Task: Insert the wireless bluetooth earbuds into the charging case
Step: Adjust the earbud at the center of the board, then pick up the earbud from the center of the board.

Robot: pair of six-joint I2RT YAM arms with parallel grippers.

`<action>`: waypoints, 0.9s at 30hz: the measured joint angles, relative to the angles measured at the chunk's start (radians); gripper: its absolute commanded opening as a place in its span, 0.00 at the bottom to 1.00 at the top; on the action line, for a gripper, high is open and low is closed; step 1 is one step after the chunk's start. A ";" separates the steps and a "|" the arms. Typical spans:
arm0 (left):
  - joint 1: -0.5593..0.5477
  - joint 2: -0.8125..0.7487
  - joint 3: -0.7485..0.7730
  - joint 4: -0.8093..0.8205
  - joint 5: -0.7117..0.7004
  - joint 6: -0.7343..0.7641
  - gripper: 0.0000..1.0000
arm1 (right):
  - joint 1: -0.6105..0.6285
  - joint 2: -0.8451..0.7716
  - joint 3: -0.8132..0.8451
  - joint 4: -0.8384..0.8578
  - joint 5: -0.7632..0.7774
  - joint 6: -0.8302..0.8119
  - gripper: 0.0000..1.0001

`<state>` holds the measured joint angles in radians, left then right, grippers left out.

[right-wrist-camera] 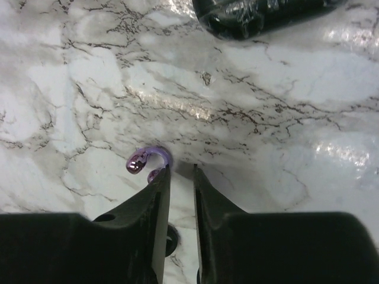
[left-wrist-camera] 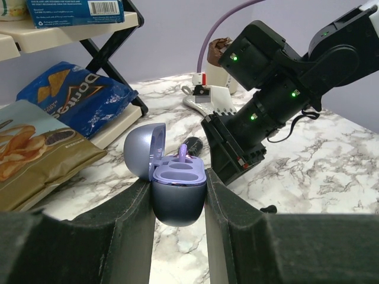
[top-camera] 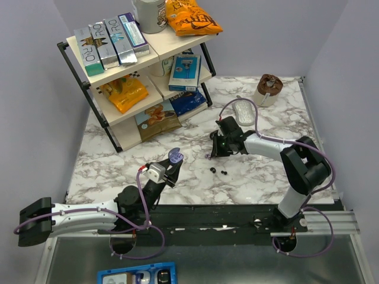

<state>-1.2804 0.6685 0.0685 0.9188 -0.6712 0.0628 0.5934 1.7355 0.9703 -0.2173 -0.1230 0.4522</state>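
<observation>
The left pincer (left-wrist-camera: 179, 186) was shut tight on the charging case (left-wrist-camera: 177, 204), one finger on each side of its round gray bottom. The case stood upright and its lid was open, tipped back to the left in the left wrist view. The light purple top with its two hollows faced up. From above, the case was held over the front part of the counter (top-camera: 118, 168), near the middle. The right arm reached in from the other side, and its right pincer (right-wrist-camera: 182, 171) pointed down at the counter, a bit past the case. Its two fingers were close together with only a thin gap between them, and nothing was in that gap. One shiny purple earbud (right-wrist-camera: 144, 160) with a curved hook lay on the counter, touching the outside of the finger on the left in the right wrist view. It was beside the pincer, not inside it. Two small dark bits (top-camera: 218, 171) lay on the counter near the right pincer, too small to tell what they were. A shelf (top-camera: 112, 71) full of boxes and snack bags stood at the back left, and a blue chip bag (left-wrist-camera: 71, 97) sat on its low board behind the case.
</observation>
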 measured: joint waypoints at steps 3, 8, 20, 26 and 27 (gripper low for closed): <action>-0.004 -0.001 0.000 0.000 0.000 0.000 0.00 | 0.002 -0.014 -0.005 -0.016 0.006 0.008 0.36; -0.005 -0.001 0.000 0.000 0.000 0.000 0.00 | 0.002 -0.015 -0.005 -0.018 0.017 0.007 0.37; -0.005 0.001 0.000 0.000 -0.003 0.000 0.00 | 0.003 -0.015 0.010 -0.019 0.001 -0.024 0.37; -0.005 0.021 0.000 0.011 -0.003 0.000 0.00 | 0.015 -0.012 0.010 -0.019 -0.010 -0.036 0.37; -0.005 0.024 0.000 0.012 -0.003 0.000 0.00 | 0.017 -0.011 0.011 -0.018 -0.011 -0.037 0.37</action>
<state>-1.2854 0.6922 0.0685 0.9310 -0.6739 0.0628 0.6102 1.7248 0.9810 -0.2356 -0.1345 0.4152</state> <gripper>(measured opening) 0.411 0.367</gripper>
